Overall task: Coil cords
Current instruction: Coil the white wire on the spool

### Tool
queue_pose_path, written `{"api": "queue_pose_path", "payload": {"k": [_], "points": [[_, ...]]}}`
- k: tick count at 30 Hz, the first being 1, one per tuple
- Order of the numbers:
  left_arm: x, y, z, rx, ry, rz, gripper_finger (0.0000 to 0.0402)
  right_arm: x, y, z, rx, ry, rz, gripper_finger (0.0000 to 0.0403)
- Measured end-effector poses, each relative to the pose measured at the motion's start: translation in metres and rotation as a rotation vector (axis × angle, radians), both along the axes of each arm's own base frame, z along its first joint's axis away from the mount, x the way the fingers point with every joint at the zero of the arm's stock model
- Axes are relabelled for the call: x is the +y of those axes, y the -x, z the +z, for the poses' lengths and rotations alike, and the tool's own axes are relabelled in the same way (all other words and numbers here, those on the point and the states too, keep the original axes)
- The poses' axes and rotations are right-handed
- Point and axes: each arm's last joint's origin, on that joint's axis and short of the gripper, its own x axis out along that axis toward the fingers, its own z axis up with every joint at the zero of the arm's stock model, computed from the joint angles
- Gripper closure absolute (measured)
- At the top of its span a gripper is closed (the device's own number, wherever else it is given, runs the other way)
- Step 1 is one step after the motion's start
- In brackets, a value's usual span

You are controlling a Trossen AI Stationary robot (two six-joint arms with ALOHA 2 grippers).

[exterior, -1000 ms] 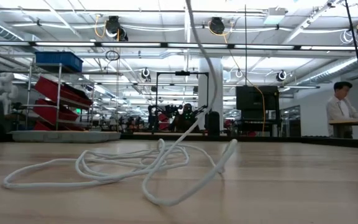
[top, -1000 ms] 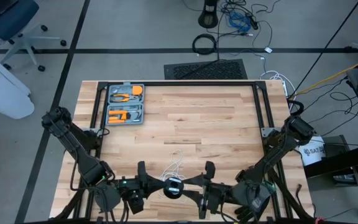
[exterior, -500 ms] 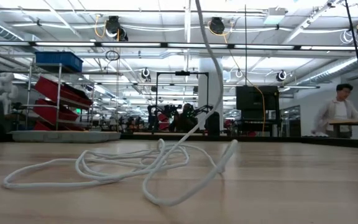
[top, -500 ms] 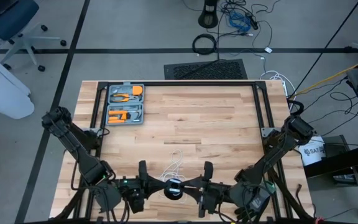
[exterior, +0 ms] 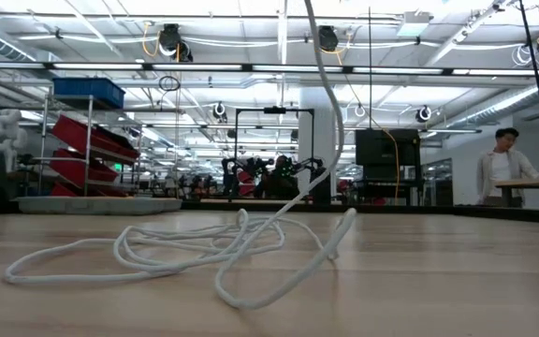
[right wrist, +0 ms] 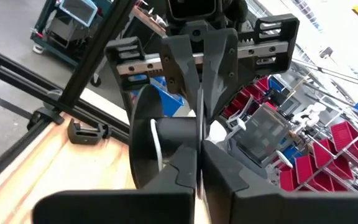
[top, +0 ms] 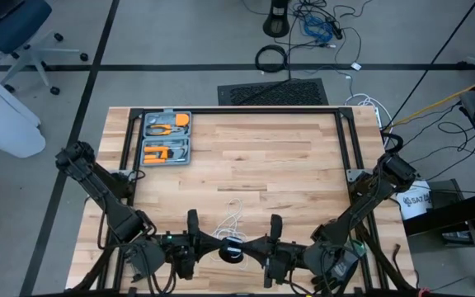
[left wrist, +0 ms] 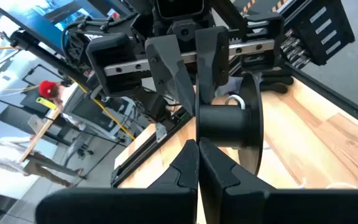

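The small black reel (top: 231, 252) hangs above the table near the middle of its front edge, between my two grippers. My left gripper (top: 218, 247) is shut on its left side and my right gripper (top: 246, 247) on its right side. The thin white cord (exterior: 204, 248) lies in loose loops on the wood just beyond the reel. One strand (exterior: 330, 103) rises from the heap up to the reel. A turn of cord (right wrist: 156, 144) shows on the reel's core. My left gripper (left wrist: 197, 144) pinches the left rim of the reel's black disc between its two fingers, coming level from the table's left. The reel is clear of the table, its axle standing upright. My right gripper (right wrist: 199, 149) pinches the disc rim facing it (right wrist: 182, 132) between its two fingers, level from the table's right, opposite the left fingers (right wrist: 194, 56). The reel's disc (right wrist: 143, 140) lies roughly flat, and the cord hangs slack from it.
A grey tool case (top: 166, 138) with orange tools sits at the table's far left corner. Dark frame rails (top: 341, 132) run along the far and side edges. Bare wood lies between the case and the cord heap (top: 234, 219). A person (exterior: 503, 168) stands in the room beyond.
My right gripper has shut onto the reel's right side. The reel has shifted slightly toward the table's near edge. The cord's rising strand has swung a little sideways, while the heap on the table has stayed put.
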Motion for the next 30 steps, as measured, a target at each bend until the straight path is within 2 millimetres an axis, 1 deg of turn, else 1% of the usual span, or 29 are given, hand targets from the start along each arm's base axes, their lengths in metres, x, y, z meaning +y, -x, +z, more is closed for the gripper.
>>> {"api": "queue_pose_path", "payload": {"k": [8,12,16,19,22,24,26,28,30], "points": [[0.000,0.000,0.003,-0.028,0.042,0.025,0.0396,0.001,0.002,0.003,-0.024,-0.028,-0.029,0.0402],[-0.003,0.001,0.008,-0.076,0.081,0.044,0.0363,0.001,0.003,0.005,-0.047,-0.051,-0.038,0.0402],[-0.006,0.003,0.012,-0.113,0.133,0.053,0.0319,0.001,0.005,0.006,-0.051,-0.066,-0.104,0.0403],[-0.007,0.005,0.017,-0.166,0.147,0.142,0.0301,0.001,0.006,0.007,-0.061,-0.095,-0.141,0.0403],[-0.008,0.010,0.020,-0.211,0.169,0.244,0.0296,0.001,0.008,0.011,-0.095,-0.143,-0.185,0.0403],[-0.012,0.015,0.020,-0.231,0.236,0.285,0.0296,0.002,0.011,0.014,-0.121,-0.177,-0.220,0.0403],[-0.017,0.020,0.020,-0.245,0.374,0.279,0.0296,0.004,0.015,0.018,-0.147,-0.208,-0.242,0.0403],[-0.022,0.022,0.019,-0.233,0.534,0.213,0.0296,0.007,0.020,0.023,-0.173,-0.221,-0.235,0.0403],[-0.026,0.023,0.019,-0.186,0.666,0.107,0.0295,0.009,0.024,0.028,-0.203,-0.229,-0.221,0.0403]]}}
